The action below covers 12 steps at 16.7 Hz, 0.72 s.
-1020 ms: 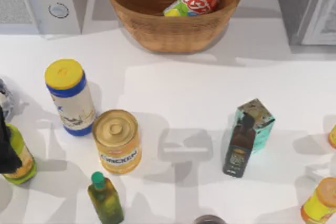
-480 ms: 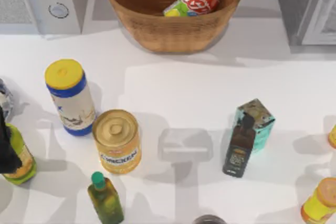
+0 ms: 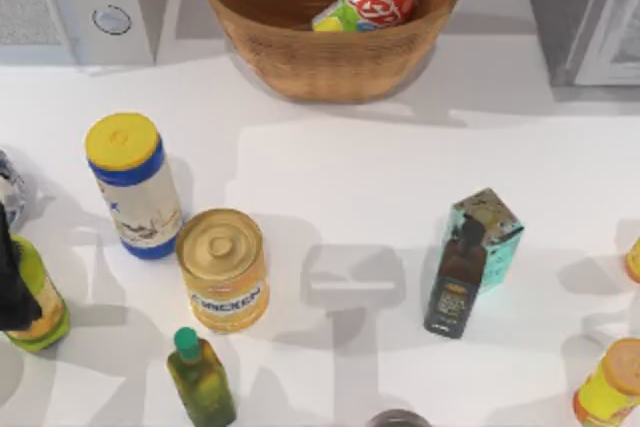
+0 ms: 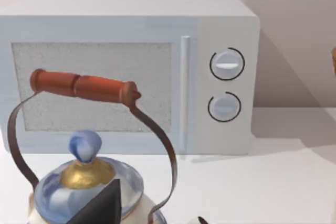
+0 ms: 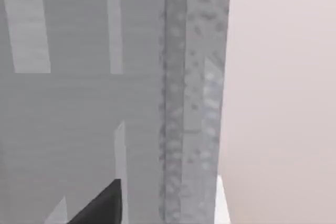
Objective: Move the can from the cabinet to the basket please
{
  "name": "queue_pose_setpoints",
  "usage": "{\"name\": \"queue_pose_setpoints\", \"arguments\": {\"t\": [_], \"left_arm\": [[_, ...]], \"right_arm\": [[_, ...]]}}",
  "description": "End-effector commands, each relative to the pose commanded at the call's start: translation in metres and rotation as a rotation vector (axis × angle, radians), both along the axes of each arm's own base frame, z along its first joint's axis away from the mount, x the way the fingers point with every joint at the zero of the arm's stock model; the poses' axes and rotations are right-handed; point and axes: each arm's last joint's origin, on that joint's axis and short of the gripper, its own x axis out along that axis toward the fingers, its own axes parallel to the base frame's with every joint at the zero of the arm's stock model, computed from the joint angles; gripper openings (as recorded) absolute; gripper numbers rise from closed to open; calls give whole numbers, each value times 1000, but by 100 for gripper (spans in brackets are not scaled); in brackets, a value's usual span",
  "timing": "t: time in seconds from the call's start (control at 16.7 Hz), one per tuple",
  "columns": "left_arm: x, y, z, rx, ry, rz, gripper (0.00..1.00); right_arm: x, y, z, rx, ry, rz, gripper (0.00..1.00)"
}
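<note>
The red can [image 3: 372, 2] with white lettering and a lime-green end lies on its side inside the woven basket [image 3: 330, 67] at the back middle. The grey cabinet [image 3: 585, 12] stands at the back right; its grey wall [image 5: 105, 77] is close in the right wrist view. My right gripper [image 5: 113, 211] hangs close in front of that wall. My left gripper [image 4: 152, 214] is open at the table's left edge, just above a kettle [image 4: 84, 182] with a red handle and facing the microwave [image 4: 131, 72]. Neither gripper holds anything.
A white microwave [image 3: 90, 2] stands back left. On the table are a blue-white canister [image 3: 133, 185], a yellow tin [image 3: 223, 269], a green bottle [image 3: 201, 379], a dark bottle [image 3: 455, 282] by a teal carton [image 3: 492, 232], and yellow items [image 3: 610, 382] at the right edge.
</note>
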Motion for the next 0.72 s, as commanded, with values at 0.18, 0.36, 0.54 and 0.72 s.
{"name": "queue_pose_setpoints", "arguments": {"t": [0.18, 0.36, 0.54, 0.72], "left_arm": [[0, 0, 0, 0, 0, 0, 100], [0, 0, 0, 0, 0, 0, 100], [0, 0, 0, 0, 0, 0, 100], [0, 0, 0, 0, 0, 0, 100]], "right_arm": [[7, -13, 55, -2, -3, -5, 100], [7, -15, 116, -1, -4, -8, 100], [1, -5, 174, 1, -1, -8, 100], [-9, 14, 221, 5, 4, -4, 100]]}}
